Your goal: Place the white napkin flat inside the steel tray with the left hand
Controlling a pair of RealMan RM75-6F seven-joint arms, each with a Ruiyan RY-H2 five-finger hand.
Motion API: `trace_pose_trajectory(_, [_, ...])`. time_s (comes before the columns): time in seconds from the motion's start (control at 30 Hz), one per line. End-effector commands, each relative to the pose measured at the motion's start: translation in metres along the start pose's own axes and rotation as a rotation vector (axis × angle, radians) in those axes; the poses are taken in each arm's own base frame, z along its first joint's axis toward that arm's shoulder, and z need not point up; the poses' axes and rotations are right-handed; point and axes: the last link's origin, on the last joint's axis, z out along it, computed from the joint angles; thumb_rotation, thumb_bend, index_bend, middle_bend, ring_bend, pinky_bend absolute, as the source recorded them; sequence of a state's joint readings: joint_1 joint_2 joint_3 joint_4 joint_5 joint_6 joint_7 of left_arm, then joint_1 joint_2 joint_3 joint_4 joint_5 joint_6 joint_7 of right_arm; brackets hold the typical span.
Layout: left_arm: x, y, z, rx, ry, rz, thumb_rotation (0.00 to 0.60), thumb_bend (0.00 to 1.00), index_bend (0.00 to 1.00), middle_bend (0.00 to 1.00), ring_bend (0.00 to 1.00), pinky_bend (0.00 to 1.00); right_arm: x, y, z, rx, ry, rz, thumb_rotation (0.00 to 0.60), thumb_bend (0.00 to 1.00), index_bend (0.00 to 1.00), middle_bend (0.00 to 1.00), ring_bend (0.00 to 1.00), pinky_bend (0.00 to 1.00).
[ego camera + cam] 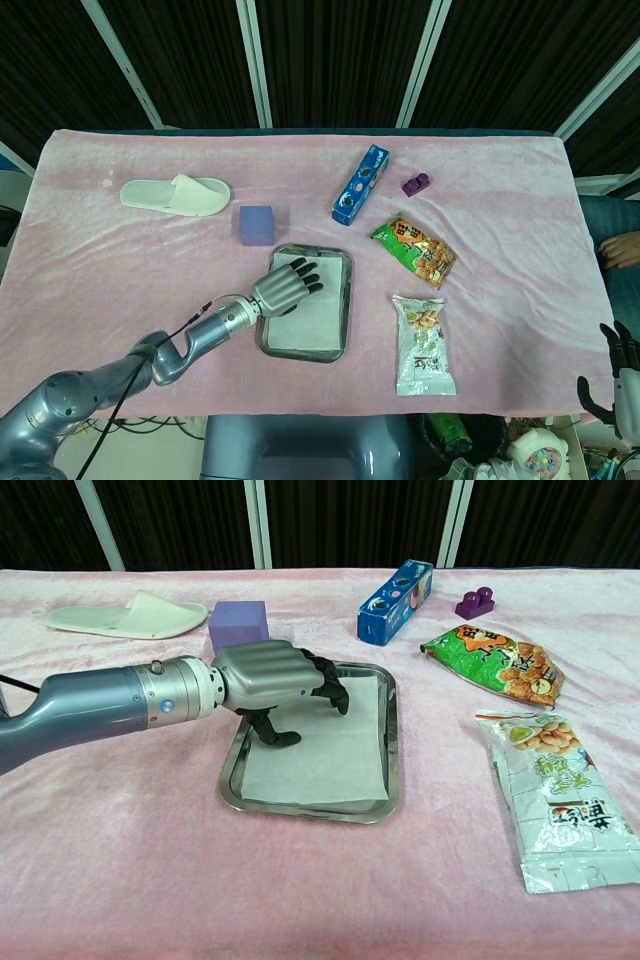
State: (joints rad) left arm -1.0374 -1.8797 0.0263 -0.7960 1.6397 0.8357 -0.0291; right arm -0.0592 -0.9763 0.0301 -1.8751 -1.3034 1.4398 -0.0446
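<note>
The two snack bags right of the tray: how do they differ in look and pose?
The green snack bag lies farther back and slants across the cloth; the white snack bag lies nearer the front edge, running lengthwise front to back. The green one looks shorter and crumpled, the white one longer and flatter. Both lie flat on the pink cloth, untouched.
</note>
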Motion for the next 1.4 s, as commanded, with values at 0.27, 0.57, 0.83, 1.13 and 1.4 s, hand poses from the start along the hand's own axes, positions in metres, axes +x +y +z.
trace_pose_trajectory(0.27, [-0.001, 0.001, 0.002, -0.005, 0.01, 0.013, 0.6, 0.2, 0.24, 0.24, 0.09, 0.16, 0.0, 0.0, 0.0, -0.001, 0.001, 0.002, 0.6, 0.39, 0.0, 0.0, 0.09, 0.15])
trace_pose_trajectory(0.57, [0.0, 0.004, -0.002, -0.064, 0.056, 0.063, 0.6, 0.2, 0.24, 0.24, 0.09, 0.16, 0.0, 0.0, 0.0, -0.003, -0.001, 0.004, 0.6, 0.39, 0.0, 0.0, 0.09, 0.15])
trace_pose_trajectory(0.83, [0.001, -0.002, -0.003, -0.058, 0.072, 0.073, 0.6, 0.2, 0.24, 0.24, 0.09, 0.16, 0.0, 0.0, 0.0, -0.005, -0.005, 0.002, 0.6, 0.39, 0.0, 0.0, 0.09, 0.15])
trace_pose_trajectory(1.13, [0.015, -0.01, -0.001, -0.001, 0.161, 0.009, 0.6, 0.2, 0.24, 0.24, 0.09, 0.16, 0.0, 0.0, 0.001, -0.006, -0.001, -0.001, 0.6, 0.39, 0.0, 0.0, 0.09, 0.15])
trace_pose_trajectory(1.4, [0.039, -0.028, -0.017, 0.077, 0.27, -0.154, 0.6, 0.2, 0.23, 0.22, 0.09, 0.16, 0.0, 0.0, 0.001, -0.001, 0.004, -0.008, 0.6, 0.39, 0.0, 0.0, 0.09, 0.15])
